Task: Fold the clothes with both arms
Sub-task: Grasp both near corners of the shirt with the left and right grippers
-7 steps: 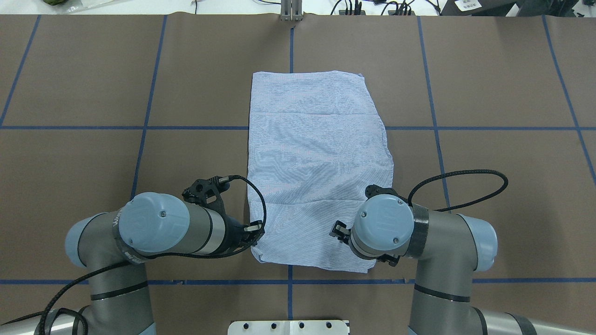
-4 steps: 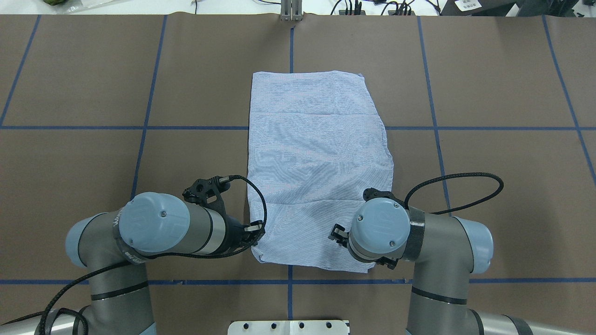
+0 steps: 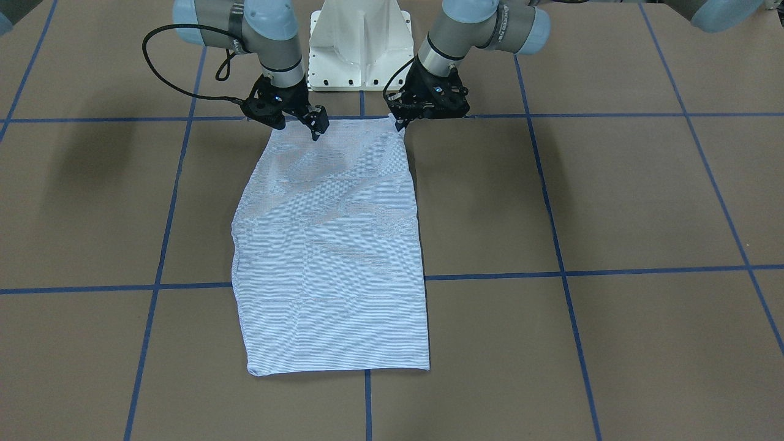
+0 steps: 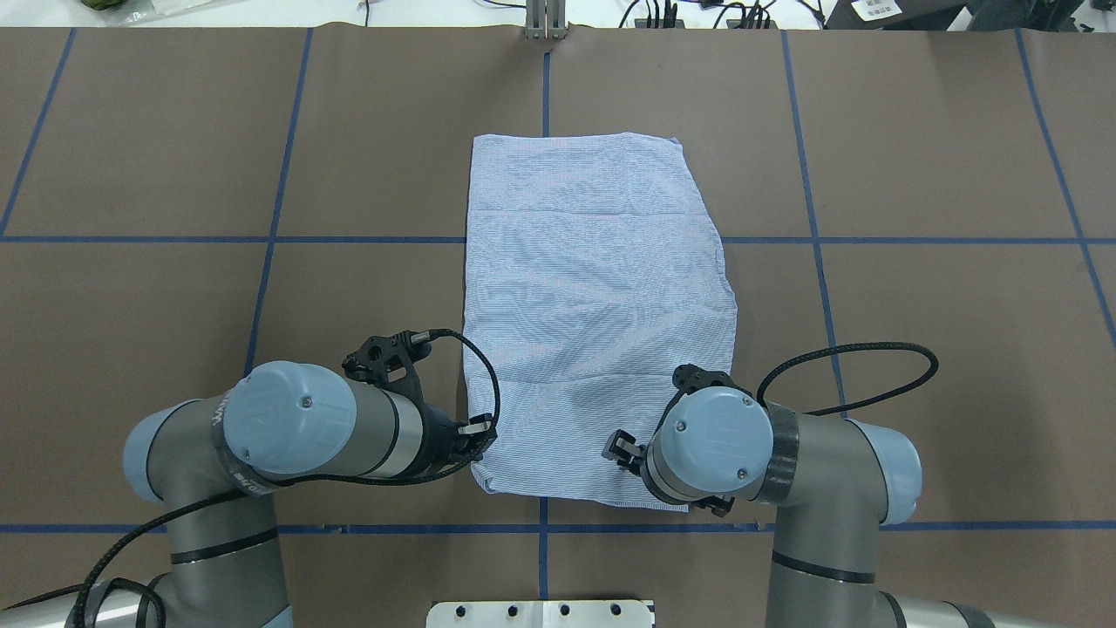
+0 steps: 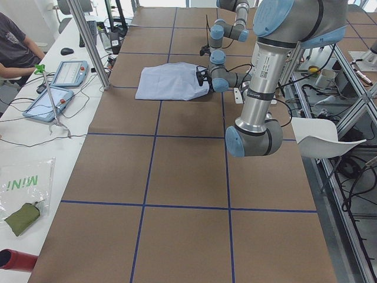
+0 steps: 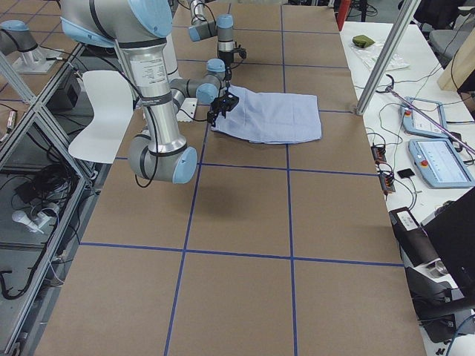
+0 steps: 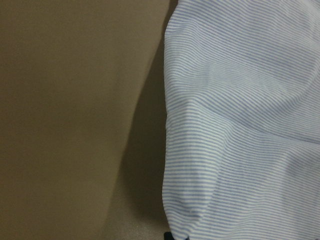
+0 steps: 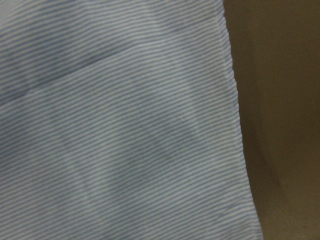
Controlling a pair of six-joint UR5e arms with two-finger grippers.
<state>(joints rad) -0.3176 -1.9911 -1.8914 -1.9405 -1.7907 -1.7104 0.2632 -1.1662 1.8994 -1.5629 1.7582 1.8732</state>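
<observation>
- Left gripper [image 3: 399,120], in the front-facing view, seems closed on one near corner of the cloth [image 3: 331,245]. The right gripper [image 3: 316,127] stands over the other near corner, and its jaws are wide open.
- Overhead view: the cloth lies flat on the table [image 4: 174,305]. Its long axis runs straight away from both grippers.
- Left wrist view: the corner is a little lifted, with shadow beneath.
- Right wrist view: only flat fabric and its edge. If this side misses or catches one layer only, I think the fold goes crooked.
</observation>
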